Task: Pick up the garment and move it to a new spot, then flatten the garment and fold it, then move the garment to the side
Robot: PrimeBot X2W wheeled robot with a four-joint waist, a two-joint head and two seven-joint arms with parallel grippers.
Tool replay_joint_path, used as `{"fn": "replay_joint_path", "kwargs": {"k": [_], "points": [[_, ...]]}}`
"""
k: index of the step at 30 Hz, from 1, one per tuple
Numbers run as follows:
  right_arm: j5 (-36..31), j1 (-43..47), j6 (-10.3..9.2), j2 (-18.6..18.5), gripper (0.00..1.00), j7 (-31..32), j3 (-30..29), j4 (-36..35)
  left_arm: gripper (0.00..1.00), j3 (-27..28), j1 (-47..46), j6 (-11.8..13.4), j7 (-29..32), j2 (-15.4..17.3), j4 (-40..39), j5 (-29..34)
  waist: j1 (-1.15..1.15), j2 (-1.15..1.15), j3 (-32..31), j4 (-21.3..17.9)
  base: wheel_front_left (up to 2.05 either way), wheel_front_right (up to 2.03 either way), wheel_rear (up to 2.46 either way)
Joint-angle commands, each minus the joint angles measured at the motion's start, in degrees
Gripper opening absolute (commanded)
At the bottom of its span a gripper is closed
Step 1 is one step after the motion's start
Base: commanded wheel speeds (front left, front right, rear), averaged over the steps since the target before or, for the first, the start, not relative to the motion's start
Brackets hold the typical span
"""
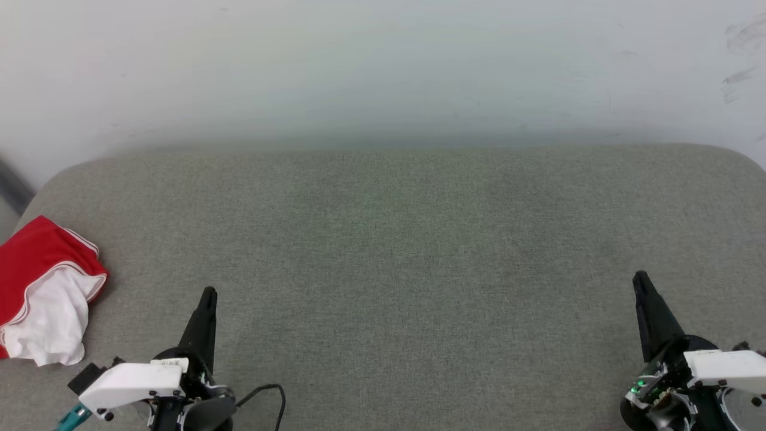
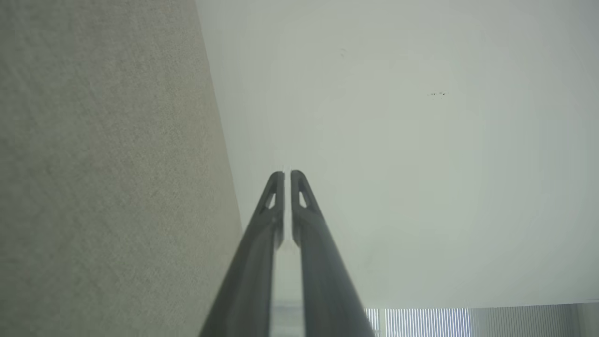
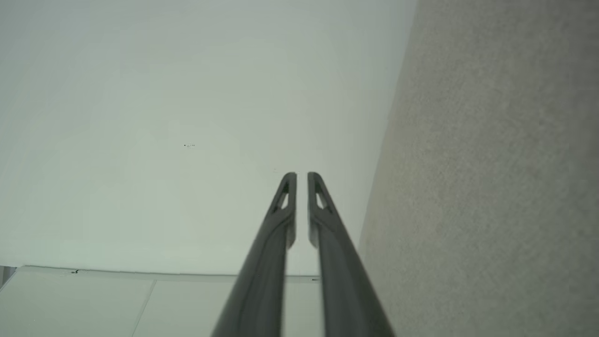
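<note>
grey fabric cushion [image 1: 419, 251] against a white wall [image 1: 383, 66].

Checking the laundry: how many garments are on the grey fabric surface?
1. The red and white garment lies crumpled at the left edge of the grey fabric surface; it runs off the picture, so more may be hidden there.

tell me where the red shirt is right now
In the head view, the garment lies bunched at the far left edge of the grey cushion, a little left of the left pincer, apart from it.
</note>
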Motion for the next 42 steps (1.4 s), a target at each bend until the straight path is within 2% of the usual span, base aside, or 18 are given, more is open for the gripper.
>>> {"fn": "replay_joint_path", "kwargs": {"k": [1,12,18,32,42], "points": [[-0.03,0.36,-0.01,0.01,1.00,-0.01,0.03,0.47,1.00,-0.15,0.30,0.03,-0.05,-0.03,0.51,0.01,0.00,0.00,0.00,0.00,0.00,0.00,0.00],[-1.25,1.52,-0.01,-0.14,1.00,-2.43,2.04,-2.17,1.00,-3.78,0.08,0.04,-2.92,-0.04,-1.20,-0.78,0.00,0.00,0.11,-0.05,0.00,0.00,0.00],[-4.55,1.76,-0.01,-1.04,1.00,-4.45,3.48,-3.11,1.00,-5.42,-0.22,0.04,-4.66,0.01,-3.04,1.54,0.00,0.00,0.21,-0.07,0.00,0.00,0.00],[-18.18,2.41,-0.01,-1.14,1.00,-7.76,4.04,-4.84,1.00,-7.47,-0.19,0.04,-7.82,0.03,-4.19,16.10,0.00,0.00,0.12,0.08,0.00,0.00,0.00],[-35.03,3.48,-0.01,-0.49,1.00,-9.73,3.21,-6.36,1.00,-9.22,-0.32,0.04,-9.92,0.03,-4.27,30.16,0.00,0.00,0.04,0.26,0.00,0.00,0.00]]}}
